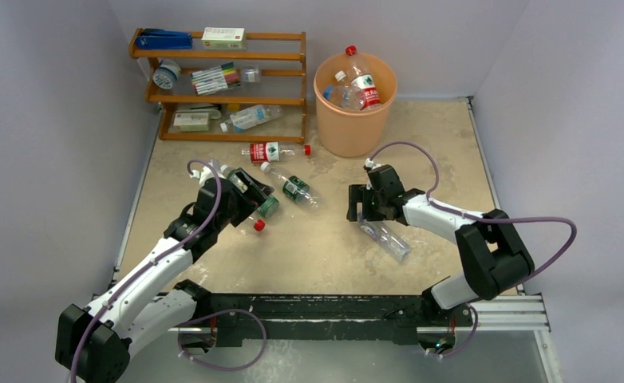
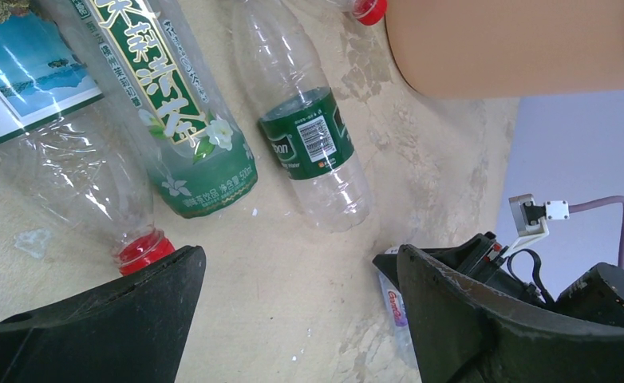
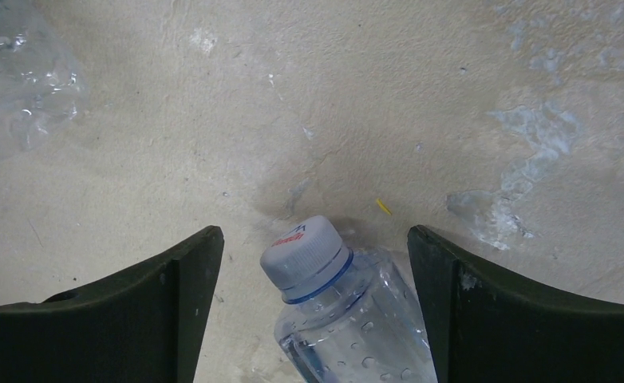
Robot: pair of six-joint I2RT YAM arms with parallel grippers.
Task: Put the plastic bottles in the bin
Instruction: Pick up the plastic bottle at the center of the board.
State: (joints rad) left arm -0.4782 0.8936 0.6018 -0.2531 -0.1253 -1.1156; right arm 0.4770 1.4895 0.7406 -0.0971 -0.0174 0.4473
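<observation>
**ENTRY: CLEAR BOTTLE, GRASP BEING PREPARED**

Top view. The bin [image 1: 355, 132] is being shown at the far side of the table [image 1: 436, 152], with some plastic bottles [image 1: 359, 86] already inside it. Others are lying loose on the table. The right gripper [image 1: 363, 209] is being poised over the clear bottle [image 1: 389, 239].

Left wrist view. The left gripper [image 2: 299, 263] is being held wide apart and empty beside a green-label bottle [image 2: 313, 152].

Right wrist view. The clear bottle's white cap [image 3: 305, 255] is being straddled by spread jaws. Contact is apparently not being made, though the bottle's body is cut off by the frame.

Judgement: a pick-up is being set up. Closure on the neck is being called for next, then a lift and release over the bin.
</observation>
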